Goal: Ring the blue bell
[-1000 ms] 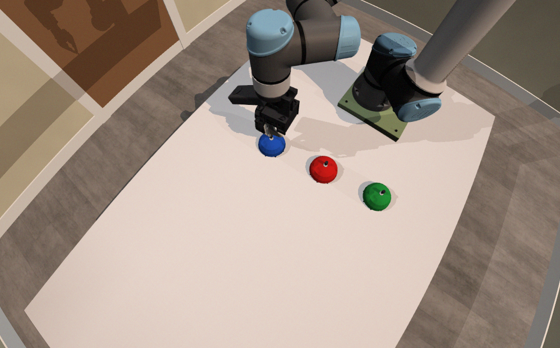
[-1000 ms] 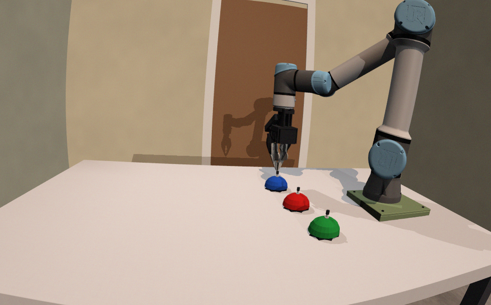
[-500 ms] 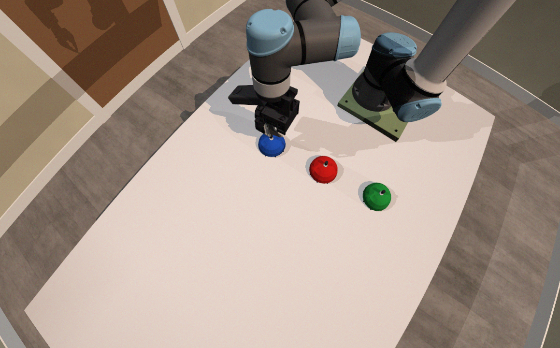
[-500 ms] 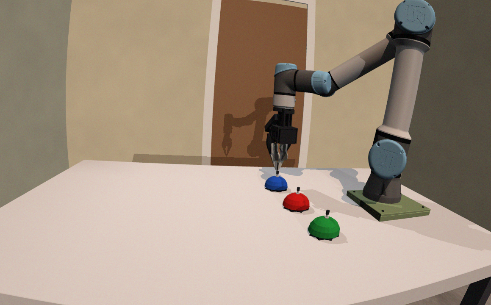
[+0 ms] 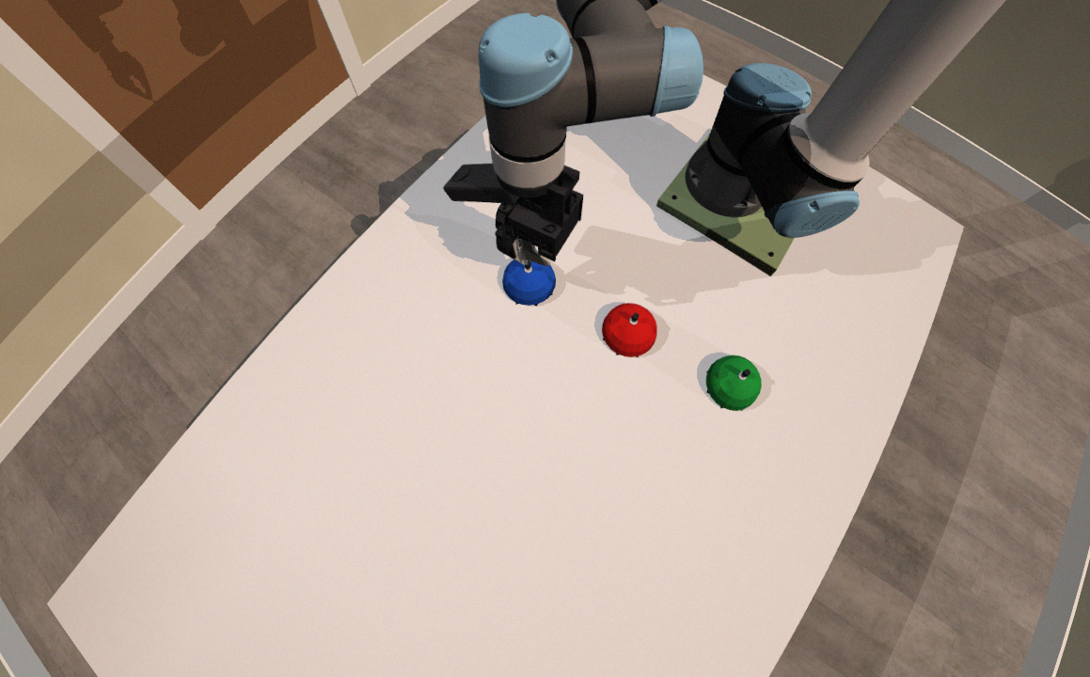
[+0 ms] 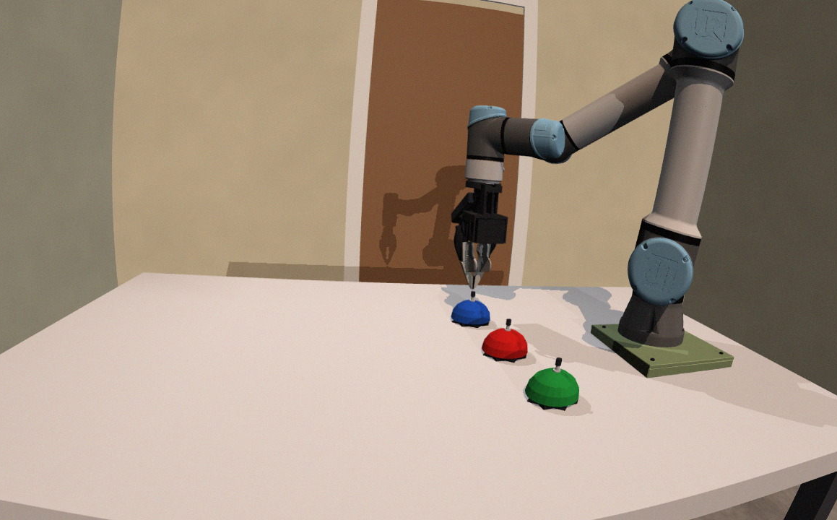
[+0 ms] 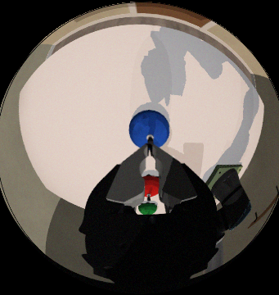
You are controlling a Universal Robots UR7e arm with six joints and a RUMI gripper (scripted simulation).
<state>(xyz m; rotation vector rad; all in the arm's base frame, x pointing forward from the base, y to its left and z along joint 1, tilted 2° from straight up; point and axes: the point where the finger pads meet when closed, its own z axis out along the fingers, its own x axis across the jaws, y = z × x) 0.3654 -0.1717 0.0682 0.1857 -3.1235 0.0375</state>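
In your top view, three bells run diagonally on the table [image 5: 414,505]: first bell [image 5: 528,282] upper left, second bell [image 5: 628,329] middle, third bell [image 5: 733,382] lower right. The claw [image 5: 526,259] hangs above the first.
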